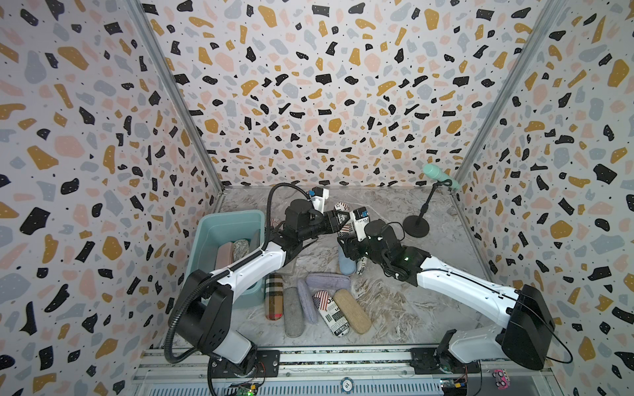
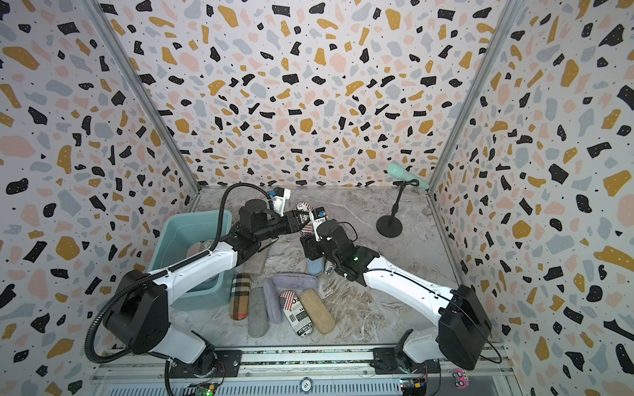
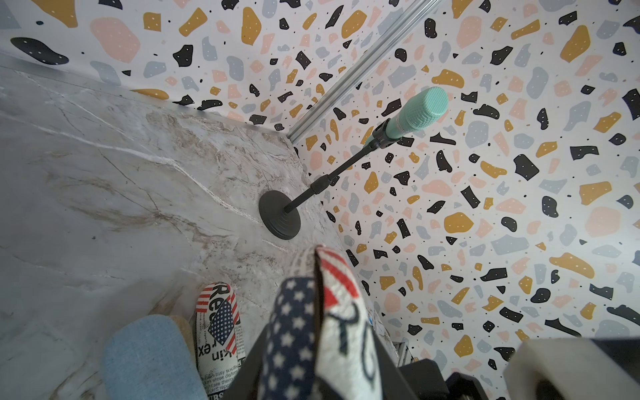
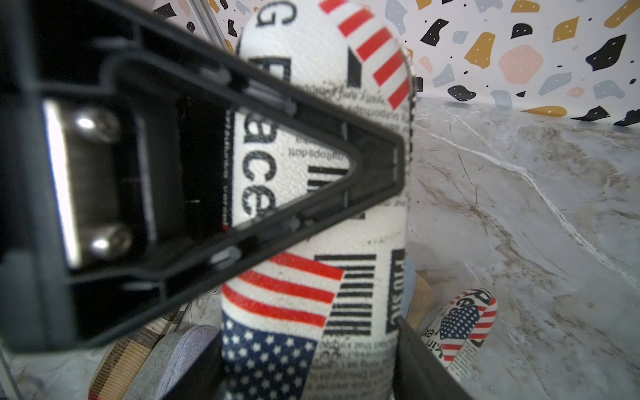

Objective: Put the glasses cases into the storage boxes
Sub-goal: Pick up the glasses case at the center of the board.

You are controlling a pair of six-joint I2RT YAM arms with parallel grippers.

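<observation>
A few cases (image 1: 224, 255) are in the tub (image 1: 226, 224); many wait beside it on the desk (image 1: 394, 301). Your right fingers (image 4: 419, 360) clamp a flag case (image 4: 304, 69) near the tub. The left fingers (image 4: 377, 169) flank it and grip it too.

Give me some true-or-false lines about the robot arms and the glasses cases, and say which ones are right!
1. The teal tub has cases in it. True.
2. The mint microphone lies flat on the table. False: it sits up on a black stand.
3. The left gripper and the right gripper both clamp the same flag-print case. True.
4. The plaid case is inside the tub. False: it lies on the table beside the tub.
5. A grey case lies right next to the plaid case. True.
</observation>
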